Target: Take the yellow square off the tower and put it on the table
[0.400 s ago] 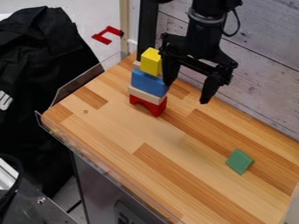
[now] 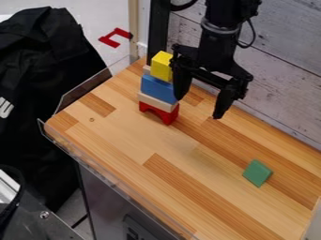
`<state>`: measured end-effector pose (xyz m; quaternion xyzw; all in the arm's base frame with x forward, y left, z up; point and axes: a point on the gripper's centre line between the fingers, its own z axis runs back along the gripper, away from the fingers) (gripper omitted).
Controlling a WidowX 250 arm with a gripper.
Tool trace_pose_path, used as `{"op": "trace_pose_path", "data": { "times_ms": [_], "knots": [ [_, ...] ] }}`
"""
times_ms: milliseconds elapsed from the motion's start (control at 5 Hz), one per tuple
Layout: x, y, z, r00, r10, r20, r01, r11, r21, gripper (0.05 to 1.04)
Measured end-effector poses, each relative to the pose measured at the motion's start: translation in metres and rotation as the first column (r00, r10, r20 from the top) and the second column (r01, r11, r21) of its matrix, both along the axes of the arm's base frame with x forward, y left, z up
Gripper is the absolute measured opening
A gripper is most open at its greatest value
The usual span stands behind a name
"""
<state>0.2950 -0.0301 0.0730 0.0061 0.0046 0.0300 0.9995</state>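
The gripper [image 2: 198, 107] hangs open just right of the tower, with nothing between its fingers. Its left finger partly overlaps the tower's right side in the view; whether they touch I cannot tell. On top of the tower stands the yellow square [image 2: 161, 65], a yellow block. Beneath it are a blue block [image 2: 158, 89], a light wooden block [image 2: 156, 101] and a red arch [image 2: 167, 116] at the bottom. Another light wooden piece [image 2: 147, 69] shows behind the yellow block. The tower stands on the wooden table [image 2: 132, 145].
A green block [image 2: 257, 173] lies at the table's right. A clear plastic guard [image 2: 85, 89] runs along the left edge, and a whitewashed plank wall [image 2: 282, 75] rises behind the table. Black cloth [image 2: 44, 70] hangs beyond the left edge.
The gripper has moved slightly down, staying open beside the tower. The blocks have not moved.
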Motion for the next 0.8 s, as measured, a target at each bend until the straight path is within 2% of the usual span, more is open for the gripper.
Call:
{"op": "trace_pose_path", "data": {
  "times_ms": [200,400,600,800],
  "knots": [
    [0.001,0.003,0.007,1.0,0.009,-0.012,-0.009,1.0,0.028,1.0],
    [0.003,0.007,0.017,1.0,0.013,0.004,-0.013,0.998,0.058,1.0],
    [0.012,0.019,0.038,0.996,0.049,0.074,-0.053,0.997,0.052,1.0],
    [0.018,0.04,0.044,0.991,0.091,0.094,-0.095,0.995,0.035,1.0]
  ]
}}
